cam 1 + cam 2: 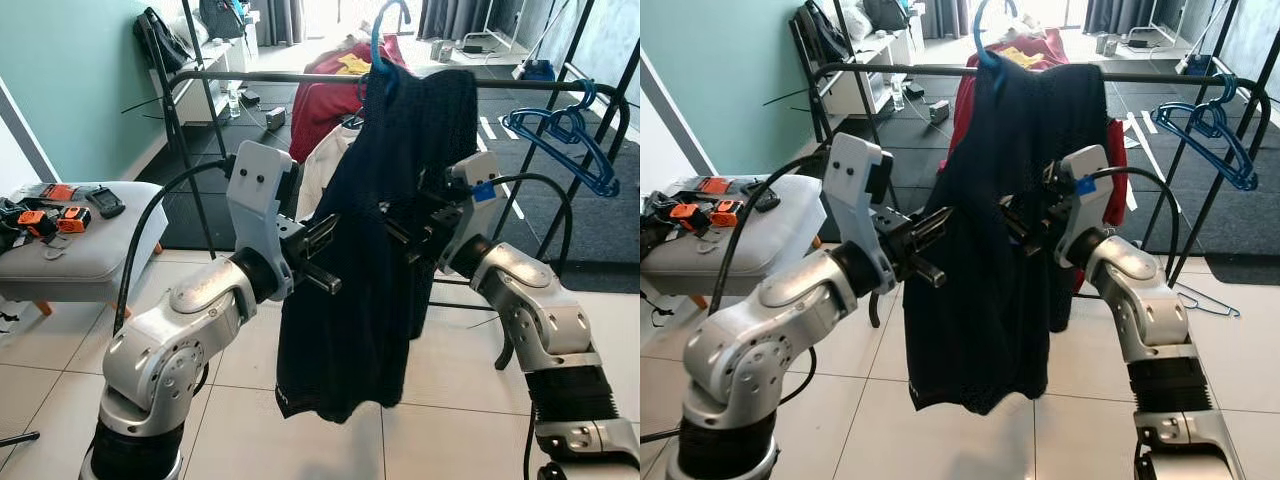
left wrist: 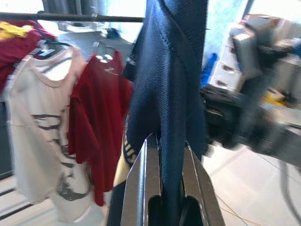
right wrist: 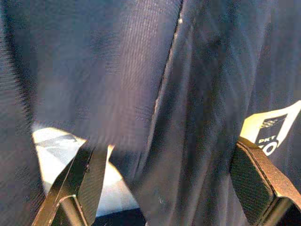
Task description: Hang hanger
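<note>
— Tiled floor (image 1: 450, 420) and a teal wall (image 1: 80, 80) are what I see first. What stands before the robot?

— I see a black clothes rack (image 1: 300, 77) across the view. In front of its bar is a dark navy shirt (image 1: 390, 230) on a blue hanger (image 1: 385, 30), whose hook rises above the bar. Behind it hang a red shirt (image 2: 94, 122) and a white shirt (image 2: 37, 141). An empty blue hanger (image 1: 565, 135) hangs at the rack's right end. A grey stool (image 1: 90, 255) with small tools stands at the left.

— And the grippers?

— My left gripper (image 2: 164, 155) pinches a fold of the navy shirt between its closed fingers. My right gripper (image 3: 164, 179) has its fingers (image 3: 256, 181) wide apart, with the shirt cloth lying between them.
</note>
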Available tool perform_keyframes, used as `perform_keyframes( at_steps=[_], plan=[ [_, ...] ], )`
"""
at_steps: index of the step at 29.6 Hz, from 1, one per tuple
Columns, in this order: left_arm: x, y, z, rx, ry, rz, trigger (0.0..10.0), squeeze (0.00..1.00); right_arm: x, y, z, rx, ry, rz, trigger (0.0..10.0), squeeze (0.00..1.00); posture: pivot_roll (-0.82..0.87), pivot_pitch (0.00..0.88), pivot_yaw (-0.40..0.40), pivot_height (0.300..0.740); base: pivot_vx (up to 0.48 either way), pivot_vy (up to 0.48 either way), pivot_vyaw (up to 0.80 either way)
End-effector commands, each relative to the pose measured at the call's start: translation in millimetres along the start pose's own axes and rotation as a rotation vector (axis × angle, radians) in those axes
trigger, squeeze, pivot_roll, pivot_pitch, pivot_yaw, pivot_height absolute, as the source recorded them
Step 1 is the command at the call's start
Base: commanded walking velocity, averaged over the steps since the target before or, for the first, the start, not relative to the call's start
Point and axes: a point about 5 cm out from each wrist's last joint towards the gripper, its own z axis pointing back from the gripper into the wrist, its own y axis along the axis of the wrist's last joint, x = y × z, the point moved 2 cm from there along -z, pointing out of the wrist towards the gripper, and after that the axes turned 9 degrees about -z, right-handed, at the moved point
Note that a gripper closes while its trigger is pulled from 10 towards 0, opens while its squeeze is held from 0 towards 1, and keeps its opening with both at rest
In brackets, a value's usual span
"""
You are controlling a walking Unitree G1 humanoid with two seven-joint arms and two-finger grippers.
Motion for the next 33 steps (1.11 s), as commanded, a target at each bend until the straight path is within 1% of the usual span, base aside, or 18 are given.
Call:
perform_keyframes(
  at_steps=[1,8,11,15,16,18,19,20,21,22,23,25,26,28,29,30,32,33],
  plan=[
    [12.8,7,4.3,0.036,-0.070,0.011,10.0,0.00,2.7,7,-2.6,0.039,-0.022,0.008,10.0,0.00,-0.06,0.042,0.031,0.740,0.000,0.000,0.00],
    [21.4,5,9.3,0.023,-0.129,0.032,10.0,0.00,6.8,12,-4.0,0.060,-0.045,0.008,10.0,0.00,-0.05,0.039,0.026,0.740,0.000,0.000,0.00],
    [21.8,-2,12.7,-0.015,-0.137,0.020,10.0,0.00,9.4,16,-4.2,0.076,-0.059,0.010,10.0,0.00,-0.06,0.036,0.029,0.740,0.000,0.000,0.00],
    [8.0,-10,15.6,-0.062,-0.072,-0.033,10.0,0.00,11.3,20,-3.2,0.087,-0.068,0.014,10.0,0.00,-0.07,0.034,0.031,0.740,0.000,0.000,0.00],
    [-1.9,-12,17.2,-0.079,-0.025,-0.058,10.0,0.00,11.8,21,-2.5,0.090,-0.070,0.016,10.0,0.00,-0.07,0.034,0.031,0.740,0.000,0.000,0.00],
    [-1.9,-12,17.2,-0.079,-0.025,-0.058,10.0,0.00,11.8,21,-2.5,0.090,-0.070,0.016,10.0,0.00,-0.07,0.034,0.031,0.740,0.000,0.000,0.00],
    [-12.3,-13,19.3,-0.090,0.020,-0.076,10.0,0.00,12.5,22,-1.9,0.092,-0.072,0.018,10.0,0.00,-0.07,0.032,0.031,0.740,0.000,0.000,0.00],
    [-12.3,-13,19.3,-0.090,0.020,-0.076,10.0,0.00,12.5,22,-1.9,0.092,-0.072,0.018,10.0,0.00,-0.07,0.032,0.031,0.740,0.000,0.000,0.00],
    [-24.7,-12,23.6,-0.101,0.066,-0.100,10.0,0.00,13.8,25,-1.4,0.099,-0.077,0.020,10.0,0.00,-0.07,0.029,0.033,0.740,0.000,0.000,0.00],
    [-24.7,-12,23.6,-0.101,0.066,-0.100,10.0,0.00,13.8,25,-1.4,0.099,-0.077,0.020,10.0,0.00,-0.07,0.029,0.033,0.740,0.000,0.000,0.00],
    [-34.6,-10,29.4,-0.110,0.090,-0.120,10.0,0.00,15.4,27,-1.0,0.107,-0.084,0.024,10.0,0.00,-0.07,0.027,0.033,0.740,0.000,0.000,0.00],
    [-34.6,-10,29.4,-0.110,0.090,-0.120,10.0,0.00,15.4,27,-1.0,0.107,-0.084,0.024,10.0,0.00,-0.07,0.027,0.033,0.740,0.000,0.000,0.00],
    [-38.9,-10,36.1,-0.126,0.073,-0.147,10.0,0.00,17.0,30,-0.4,0.114,-0.090,0.029,10.0,0.00,-0.08,0.025,0.033,0.740,0.000,0.000,0.00],
    [-38.9,-10,36.1,-0.126,0.073,-0.147,10.0,0.00,17.0,30,-0.4,0.114,-0.090,0.029,10.0,0.00,-0.08,0.025,0.033,0.740,0.000,0.000,0.00],
    [-40.4,-8,46.1,-0.139,0.024,-0.181,10.0,0.00,19.7,33,0.3,0.122,-0.099,0.034,10.0,0.00,-0.08,0.024,0.031,0.740,0.000,0.000,0.00],
    [-40.4,-8,46.1,-0.139,0.024,-0.181,10.0,0.00,19.7,33,0.3,0.122,-0.099,0.034,10.0,0.00,-0.08,0.024,0.031,0.740,0.000,0.000,0.00],
    [-34.0,-11,72.4,-0.197,-0.153,-0.270,10.0,0.00,25.6,39,2.3,0.137,-0.118,0.045,10.0,0.00,-0.07,0.020,0.032,0.740,0.000,0.000,0.00],
    [-34.0,-11,72.4,-0.197,-0.153,-0.270,10.0,0.00,25.6,39,2.3,0.137,-0.118,0.045,10.0,0.00,-0.07,0.020,0.032,0.740,0.000,0.000,0.00]
  ],
)
